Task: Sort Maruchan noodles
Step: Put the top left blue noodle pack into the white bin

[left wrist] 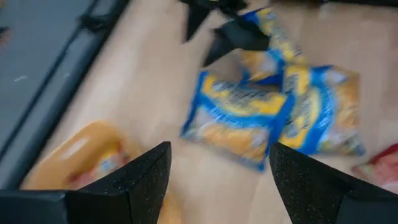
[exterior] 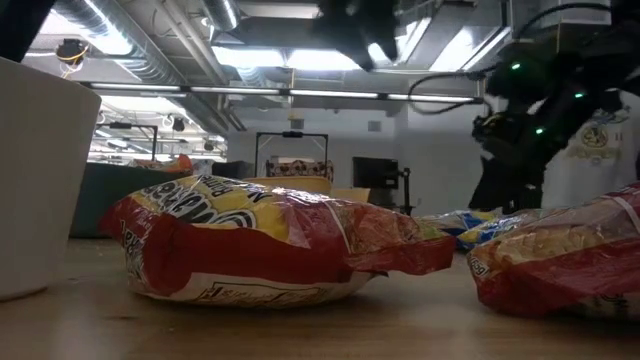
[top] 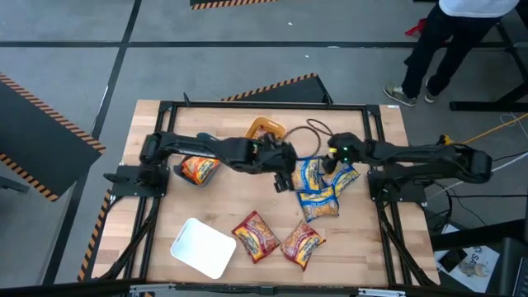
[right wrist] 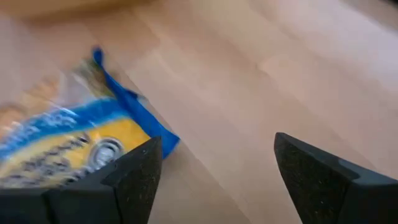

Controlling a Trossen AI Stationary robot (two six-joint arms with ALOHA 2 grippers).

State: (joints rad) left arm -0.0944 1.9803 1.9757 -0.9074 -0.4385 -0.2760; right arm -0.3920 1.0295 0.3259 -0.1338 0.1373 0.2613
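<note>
Three blue-and-yellow noodle packets [top: 320, 188] lie flat and overlapping on the table right of centre. My left gripper [top: 285, 177] hovers open and empty just left of them. They fill the left wrist view [left wrist: 261, 118] beyond its fingers [left wrist: 140, 180]. My right gripper [top: 334, 161] is open at their far side, over a corner of one packet [right wrist: 74, 143]. Two red packets [top: 256, 235] [top: 303, 243] lie flat near the front edge. An orange-red packet [top: 198, 169] lies under my left arm.
A white tray [top: 202, 247] stands at the front left and looms at the left of the low view [exterior: 30, 180]. An orange tray [top: 264, 129] sits at the back centre beside a black cable loop [top: 318, 132]. A person [top: 450, 41] stands beyond the far right corner.
</note>
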